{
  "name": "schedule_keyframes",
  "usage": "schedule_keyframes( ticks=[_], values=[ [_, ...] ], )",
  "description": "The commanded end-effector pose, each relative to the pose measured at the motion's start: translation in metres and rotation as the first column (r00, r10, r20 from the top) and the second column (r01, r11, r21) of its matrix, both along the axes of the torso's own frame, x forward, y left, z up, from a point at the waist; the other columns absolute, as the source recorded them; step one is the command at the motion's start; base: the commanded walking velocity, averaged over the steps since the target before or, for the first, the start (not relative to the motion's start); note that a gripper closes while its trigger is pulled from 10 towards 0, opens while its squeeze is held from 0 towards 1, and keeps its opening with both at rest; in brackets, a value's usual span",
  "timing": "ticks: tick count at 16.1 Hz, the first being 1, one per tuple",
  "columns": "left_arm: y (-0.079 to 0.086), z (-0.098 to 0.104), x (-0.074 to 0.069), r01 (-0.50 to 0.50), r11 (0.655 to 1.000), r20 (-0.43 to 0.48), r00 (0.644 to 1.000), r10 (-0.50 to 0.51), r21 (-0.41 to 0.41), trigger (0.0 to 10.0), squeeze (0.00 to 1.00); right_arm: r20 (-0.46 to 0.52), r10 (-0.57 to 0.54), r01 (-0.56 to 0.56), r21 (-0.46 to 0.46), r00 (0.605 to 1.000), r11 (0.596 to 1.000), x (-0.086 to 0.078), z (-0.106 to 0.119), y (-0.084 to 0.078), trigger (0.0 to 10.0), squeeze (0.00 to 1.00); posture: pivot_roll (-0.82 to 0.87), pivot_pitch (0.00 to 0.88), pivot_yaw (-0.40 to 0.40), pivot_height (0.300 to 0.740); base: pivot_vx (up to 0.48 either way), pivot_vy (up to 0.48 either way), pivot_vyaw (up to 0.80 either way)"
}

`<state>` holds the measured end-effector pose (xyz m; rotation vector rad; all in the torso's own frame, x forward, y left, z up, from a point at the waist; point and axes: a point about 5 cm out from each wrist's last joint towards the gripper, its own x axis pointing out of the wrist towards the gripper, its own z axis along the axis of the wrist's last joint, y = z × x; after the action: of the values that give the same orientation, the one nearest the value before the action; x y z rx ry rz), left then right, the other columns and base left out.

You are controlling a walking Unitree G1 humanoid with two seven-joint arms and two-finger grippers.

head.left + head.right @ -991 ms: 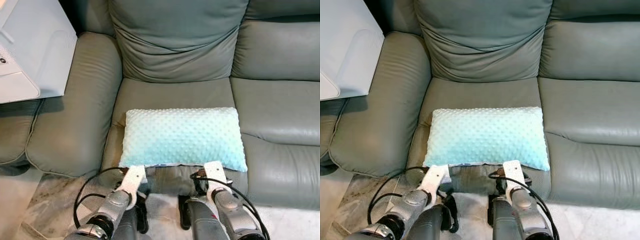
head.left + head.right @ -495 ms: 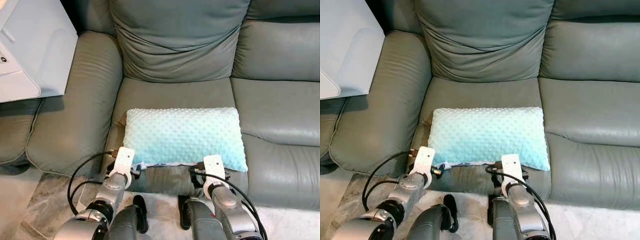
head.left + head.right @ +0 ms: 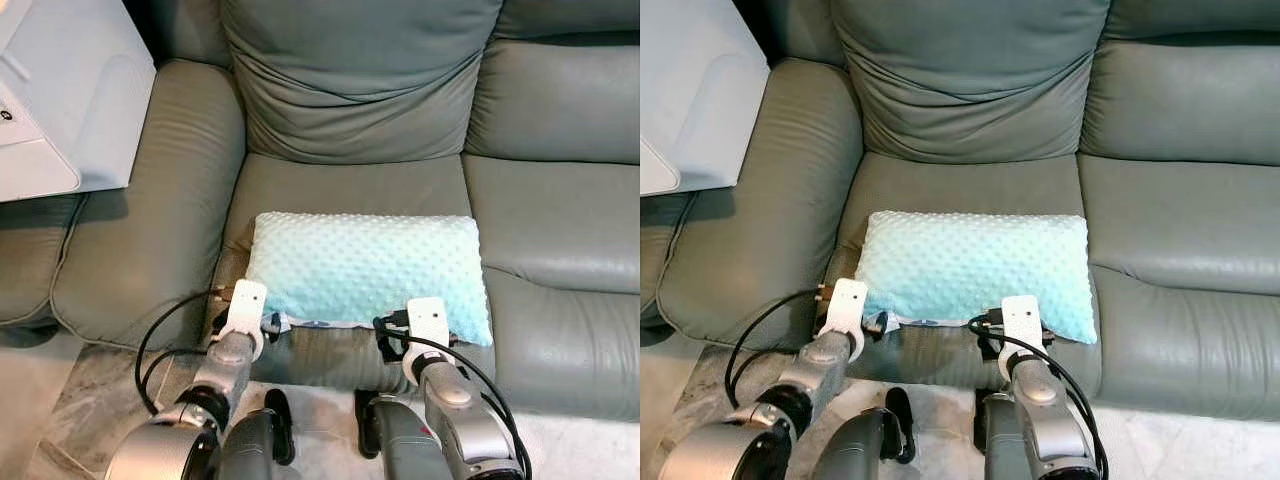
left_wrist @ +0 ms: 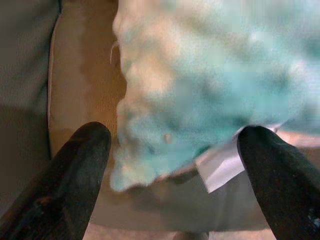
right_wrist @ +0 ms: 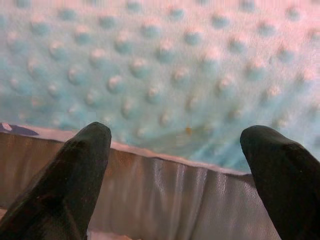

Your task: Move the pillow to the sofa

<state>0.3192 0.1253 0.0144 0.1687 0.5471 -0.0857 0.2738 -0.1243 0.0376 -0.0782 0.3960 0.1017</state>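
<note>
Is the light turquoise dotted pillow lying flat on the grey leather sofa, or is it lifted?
Lying flat. The light turquoise dotted pillow rests on the grey leather sofa seat; both grippers, left and right, are open before its front edge.

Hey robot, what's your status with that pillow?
Both jaws open, left gripper and right gripper at the pillow's near edge. Pillow flat on the sofa seat. Nothing in the way.

Free room and obstacles: pillow occupies the front of the seat cushion; bare seat lies behind it up to the back cushion. Armrest bounds the left; neighbouring seat lies open.
</note>
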Motion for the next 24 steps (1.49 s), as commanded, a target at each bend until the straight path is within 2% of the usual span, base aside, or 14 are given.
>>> schedule_keyframes(
  ticks=[1, 2, 3, 5, 6, 8, 10, 11, 13, 15, 17, 19, 21, 24],
  values=[
    [0.001, -0.008, -0.007, -0.002, 1.000, -0.036, 0.999, 0.002, 0.011, 10.0, 0.00, -0.045, 0.006, -0.006, 0.020, 0.999, 1.000, -0.008, -0.009, 0.000, 10.0, 0.00, -0.13, 0.358, 0.081, 0.740, 0.000, 0.000, 0.00],
    [0.000, -0.009, -0.008, 0.016, 1.000, -0.041, 0.999, -0.016, 0.008, 10.0, 0.00, -0.058, 0.019, -0.018, 0.021, 0.998, 1.000, -0.009, -0.010, 0.000, 10.0, 0.00, -0.13, 0.353, 0.082, 0.740, 0.000, 0.000, 0.00],
    [0.001, -0.017, -0.016, 0.042, 0.998, -0.075, 0.996, -0.045, -0.043, 10.0, 0.00, -0.116, 0.051, -0.051, 0.004, 0.992, 0.999, -0.014, -0.019, -0.001, 10.0, 0.00, -0.12, 0.335, 0.086, 0.740, 0.000, 0.000, 0.00],
    [0.008, -0.023, -0.022, 0.046, 0.998, -0.097, 0.994, -0.050, -0.046, 10.0, 0.00, -0.177, 0.073, -0.077, -0.020, 0.981, 0.997, -0.016, -0.029, -0.003, 10.0, 0.00, -0.11, 0.295, 0.089, 0.740, 0.000, 0.000, 0.00],
    [0.016, -0.028, -0.028, 0.041, 0.998, -0.110, 0.993, -0.047, -0.054, 10.0, 0.00, -0.220, 0.078, -0.087, -0.030, 0.972, 0.996, -0.017, -0.037, -0.005, 10.0, 0.00, -0.11, 0.276, 0.090, 0.740, 0.000, 0.000, 0.00],
    [0.044, -0.040, -0.044, 0.033, 0.997, -0.139, 0.989, -0.042, -0.065, 10.0, 0.00, -0.315, 0.110, -0.128, -0.038, 0.943, 0.991, -0.018, -0.055, -0.008, 10.0, 0.00, -0.08, 0.190, 0.093, 0.740, 0.000, 0.000, 0.00],
    [0.053, -0.042, -0.048, 0.032, 0.997, -0.145, 0.989, -0.041, -0.067, 10.0, 0.00, -0.343, 0.141, -0.163, -0.035, 0.929, 0.986, -0.018, -0.058, -0.007, 10.0, 0.00, -0.07, 0.153, 0.093, 0.740, 0.000, 0.000, 0.00],
    [0.060, -0.044, -0.054, 0.055, 0.995, -0.147, 0.987, -0.066, -0.081, 10.0, 0.00, -0.345, 0.211, -0.240, -0.043, 0.915, 0.970, -0.015, -0.057, -0.002, 10.0, 0.00, -0.07, 0.095, 0.094, 0.740, 0.000, 0.000, 0.00],
    [0.065, -0.046, -0.059, 0.075, 0.993, -0.146, 0.985, -0.088, -0.096, 10.0, 0.00, -0.326, 0.294, -0.332, -0.067, 0.899, 0.941, -0.001, -0.050, 0.001, 10.0, 0.00, -0.07, 0.019, 0.094, 0.740, 0.000, 0.000, 0.00],
    [0.063, -0.044, -0.058, 0.084, 0.988, -0.130, 0.986, -0.102, -0.131, 10.0, 0.00, -0.284, 0.331, -0.371, -0.100, 0.900, 0.923, 0.014, -0.038, -0.002, 10.0, 0.00, -0.07, 0.000, 0.095, 0.740, 0.000, 0.000, 0.00],
    [0.051, -0.032, -0.043, 0.129, 0.975, -0.061, 0.988, -0.142, -0.180, 10.0, 0.00, -0.205, 0.375, -0.407, -0.148, 0.904, 0.901, 0.033, -0.015, -0.009, 10.0, 0.00, -0.08, 0.000, 0.090, 0.740, 0.000, 0.000, 0.00],
    [0.042, -0.021, -0.032, 0.202, 0.965, 0.000, 0.979, -0.205, -0.167, 10.0, 0.00, -0.162, 0.367, -0.394, -0.190, 0.916, 0.899, 0.037, -0.005, -0.018, 10.0, 0.00, -0.08, 0.000, 0.084, 0.740, 0.000, 0.000, 0.00],
    [0.039, -0.007, -0.023, 0.236, 0.955, 0.083, 0.971, -0.224, -0.181, 10.0, 0.00, -0.100, 0.340, -0.353, -0.183, 0.935, 0.918, 0.036, 0.003, -0.022, 10.0, 0.00, -0.08, 0.000, 0.082, 0.740, 0.000, 0.000, 0.00],
    [0.039, 0.015, -0.014, 0.178, 0.963, 0.229, 0.965, -0.131, -0.200, 10.0, 0.00, -0.008, 0.284, -0.283, -0.128, 0.959, 0.951, 0.032, 0.014, -0.021, 10.0, 0.00, -0.07, 0.000, 0.067, 0.740, 0.000, 0.000, 0.00]
  ],
)
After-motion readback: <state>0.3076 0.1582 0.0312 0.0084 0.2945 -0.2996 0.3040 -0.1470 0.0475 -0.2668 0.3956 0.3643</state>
